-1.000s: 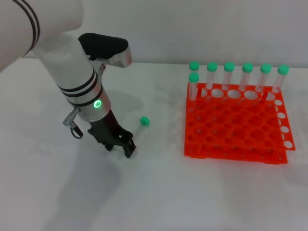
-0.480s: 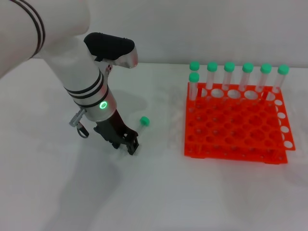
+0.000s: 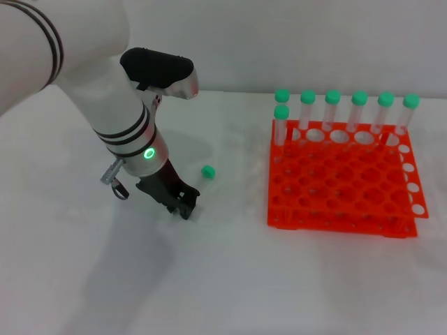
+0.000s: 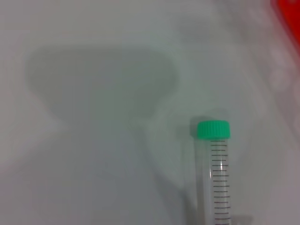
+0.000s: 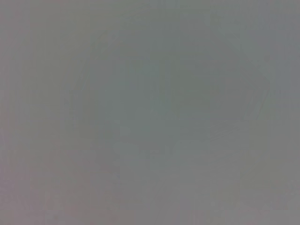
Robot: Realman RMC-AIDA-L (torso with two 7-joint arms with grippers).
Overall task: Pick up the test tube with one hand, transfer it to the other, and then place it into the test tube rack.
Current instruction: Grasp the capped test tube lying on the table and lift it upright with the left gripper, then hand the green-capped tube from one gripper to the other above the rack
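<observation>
Left pincer (image 3: 185,207): low over the white table (image 3: 230,279), fingers pointing down at the tube's body end; whether they grip the tube cannot be told.
Test tube (image 3: 202,178): clear, graduated, green cap (image 3: 207,170); lying on the table, left of the rack, cap end away from the pincer.
Test tube rack (image 3: 342,178): orange-red, on the table's right side; 7 green-capped tubes (image 3: 332,112) upright in its far holes.
Right pincer: not seen.
</observation>
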